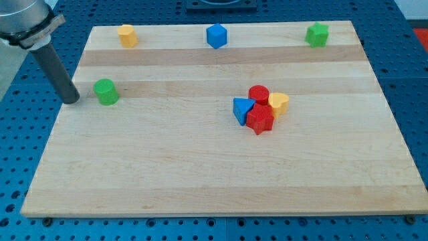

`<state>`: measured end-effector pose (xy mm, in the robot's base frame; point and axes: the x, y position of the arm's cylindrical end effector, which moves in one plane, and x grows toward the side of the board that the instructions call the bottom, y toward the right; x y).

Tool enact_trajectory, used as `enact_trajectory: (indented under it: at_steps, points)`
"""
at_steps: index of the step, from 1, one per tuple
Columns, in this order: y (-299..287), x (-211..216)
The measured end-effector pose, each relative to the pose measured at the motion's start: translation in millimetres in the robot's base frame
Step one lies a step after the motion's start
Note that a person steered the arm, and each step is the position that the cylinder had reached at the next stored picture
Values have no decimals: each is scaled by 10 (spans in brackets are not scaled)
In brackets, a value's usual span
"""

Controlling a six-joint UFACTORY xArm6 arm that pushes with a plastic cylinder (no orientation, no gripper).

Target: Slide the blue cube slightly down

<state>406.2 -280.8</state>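
Blue cube (217,35) sits near the board's (200,174) top edge, well right of my tip (71,100) (a bare rod, nothing to open or close), which rests just left of the green cylinder (105,92). I should approach from above the cube, push briefly, then stop early.

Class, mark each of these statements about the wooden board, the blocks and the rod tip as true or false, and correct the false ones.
1. The blue cube sits near the board's top edge. True.
2. My tip touches the blue cube. False: it is far off, left of the green cylinder.
3. Four blocks huddle together right of centre. True.
4. The yellow block at the top lies right of the blue cube. False: it lies left.
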Motion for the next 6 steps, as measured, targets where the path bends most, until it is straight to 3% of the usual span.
enact_trajectory:
  at_steps: [2,4,6]
  points:
    - [720,-22]
    - [992,-371]
    - [1455,-440]
